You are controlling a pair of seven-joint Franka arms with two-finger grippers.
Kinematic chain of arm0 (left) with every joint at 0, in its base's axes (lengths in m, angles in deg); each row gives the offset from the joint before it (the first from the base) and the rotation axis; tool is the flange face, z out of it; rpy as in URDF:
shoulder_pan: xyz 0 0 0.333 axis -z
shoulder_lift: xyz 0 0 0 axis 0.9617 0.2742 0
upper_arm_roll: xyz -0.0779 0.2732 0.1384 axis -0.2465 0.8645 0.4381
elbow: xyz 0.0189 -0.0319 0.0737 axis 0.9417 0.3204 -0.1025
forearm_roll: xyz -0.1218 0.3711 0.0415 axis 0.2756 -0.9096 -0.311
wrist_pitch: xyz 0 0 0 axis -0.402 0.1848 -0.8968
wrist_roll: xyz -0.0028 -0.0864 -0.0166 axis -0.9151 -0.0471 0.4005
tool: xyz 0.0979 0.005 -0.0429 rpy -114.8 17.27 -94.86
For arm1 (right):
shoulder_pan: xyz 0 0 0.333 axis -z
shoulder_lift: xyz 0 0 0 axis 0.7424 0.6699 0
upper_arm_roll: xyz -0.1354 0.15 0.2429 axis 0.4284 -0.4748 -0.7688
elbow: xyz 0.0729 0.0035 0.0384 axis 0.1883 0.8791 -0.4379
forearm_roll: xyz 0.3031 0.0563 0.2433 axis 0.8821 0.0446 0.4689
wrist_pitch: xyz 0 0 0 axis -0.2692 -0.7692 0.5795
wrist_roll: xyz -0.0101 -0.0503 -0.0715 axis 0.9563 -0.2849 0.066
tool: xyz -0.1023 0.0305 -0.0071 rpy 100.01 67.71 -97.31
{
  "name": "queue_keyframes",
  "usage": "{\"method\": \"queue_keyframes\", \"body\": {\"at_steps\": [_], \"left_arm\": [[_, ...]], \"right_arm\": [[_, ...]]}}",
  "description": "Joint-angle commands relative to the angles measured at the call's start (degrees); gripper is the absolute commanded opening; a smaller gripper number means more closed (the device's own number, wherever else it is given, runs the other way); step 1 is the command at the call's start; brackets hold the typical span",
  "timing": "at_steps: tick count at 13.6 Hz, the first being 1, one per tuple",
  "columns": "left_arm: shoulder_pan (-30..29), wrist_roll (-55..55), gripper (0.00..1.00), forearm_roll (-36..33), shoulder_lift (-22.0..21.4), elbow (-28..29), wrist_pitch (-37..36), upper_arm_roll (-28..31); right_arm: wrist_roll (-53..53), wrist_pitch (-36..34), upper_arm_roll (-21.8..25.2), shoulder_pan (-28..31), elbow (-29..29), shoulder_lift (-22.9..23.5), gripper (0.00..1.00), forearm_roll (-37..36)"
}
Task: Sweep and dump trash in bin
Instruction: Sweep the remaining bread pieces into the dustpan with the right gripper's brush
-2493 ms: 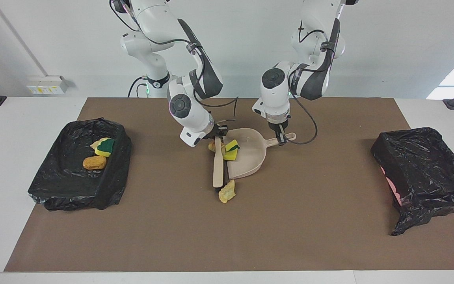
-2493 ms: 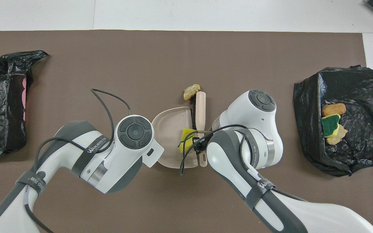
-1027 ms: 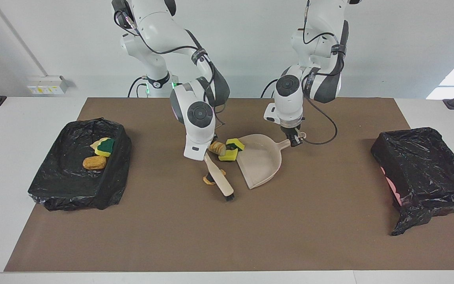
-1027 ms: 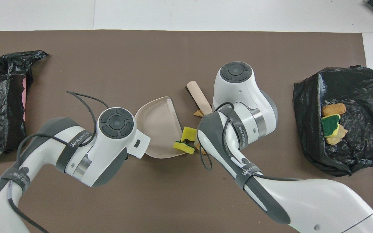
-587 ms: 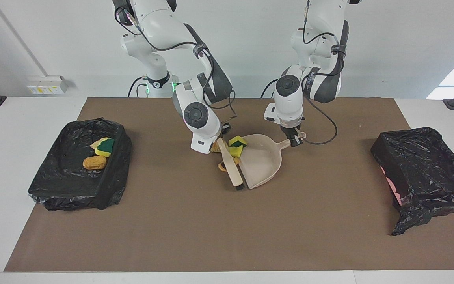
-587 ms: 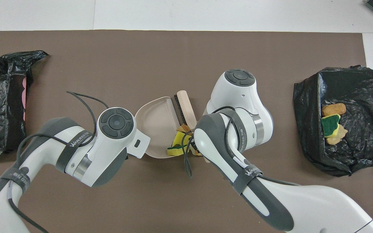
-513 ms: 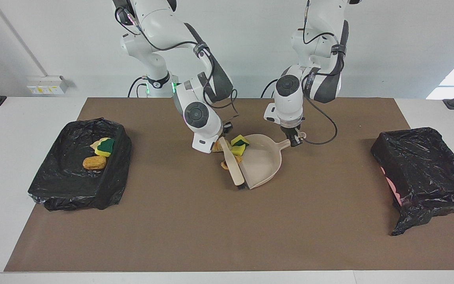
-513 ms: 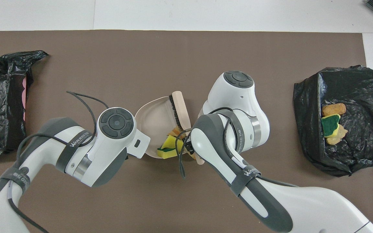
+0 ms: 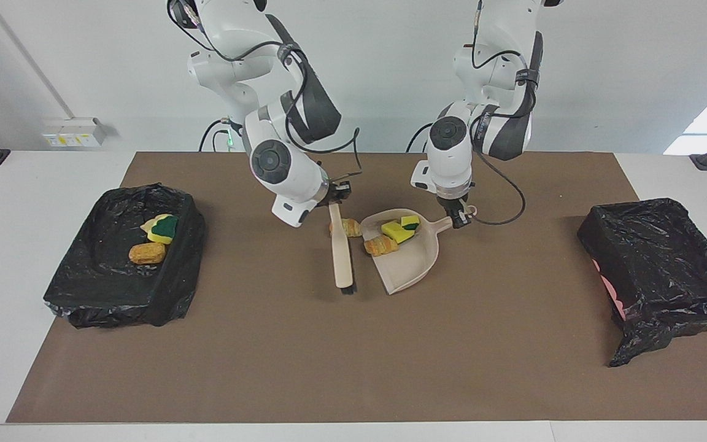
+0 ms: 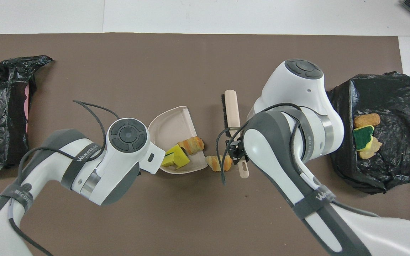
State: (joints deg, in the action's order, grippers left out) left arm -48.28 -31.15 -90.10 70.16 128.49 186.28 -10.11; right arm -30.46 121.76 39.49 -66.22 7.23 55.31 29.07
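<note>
While both tools (image 9: pixel 333 197) (image 9: pixel 459 216) stay clamped, the brush (image 9: pixel 342 255) has swung off the dustpan (image 9: pixel 415 258).

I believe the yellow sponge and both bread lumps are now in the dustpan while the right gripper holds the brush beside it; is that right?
Not quite: only one bread lump lies in the dustpan with the yellow sponge. The other lump sits on the mat beside it, as the facing view shows. The right gripper does hold the brush.

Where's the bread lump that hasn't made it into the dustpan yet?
The bread lump lies on the brown mat between the brush and the dustpan, just off the pan's mouth at its end nearer the robots.
</note>
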Motion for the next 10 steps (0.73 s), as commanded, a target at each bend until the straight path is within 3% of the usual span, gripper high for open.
{"method": "queue_keyframes", "body": {"at_steps": [1, 2, 3, 7, 10], "left_arm": [[-0.32, -4.21, 0.00, -1.08, -1.74, 1.94, 0.58, 0.04], [-0.32, -5.81, 0.00, -1.08, -1.74, 2.02, 0.50, 0.04], [-0.23, -6.00, 0.00, -1.26, -1.74, 1.94, 0.50, 0.04], [0.30, -6.00, 0.00, -1.43, -1.83, 2.20, 0.50, 0.04], [-0.05, -5.83, 0.00, -1.35, -2.01, 2.37, 0.58, -0.05]], "right_arm": [[-10.39, 5.29, -0.93, -4.20, 17.44, -10.77, 0.00, -5.13], [-10.22, 7.05, -1.02, -4.30, 23.95, -14.47, 0.00, -5.65], [-10.74, 8.03, -1.10, -4.82, 26.89, -16.07, 0.00, -5.66], [-15.23, 12.85, -1.19, -7.99, 27.53, -13.28, 0.00, -3.82], [-13.48, 19.01, -1.19, -10.36, 26.83, -10.38, 0.00, 1.72]]}}
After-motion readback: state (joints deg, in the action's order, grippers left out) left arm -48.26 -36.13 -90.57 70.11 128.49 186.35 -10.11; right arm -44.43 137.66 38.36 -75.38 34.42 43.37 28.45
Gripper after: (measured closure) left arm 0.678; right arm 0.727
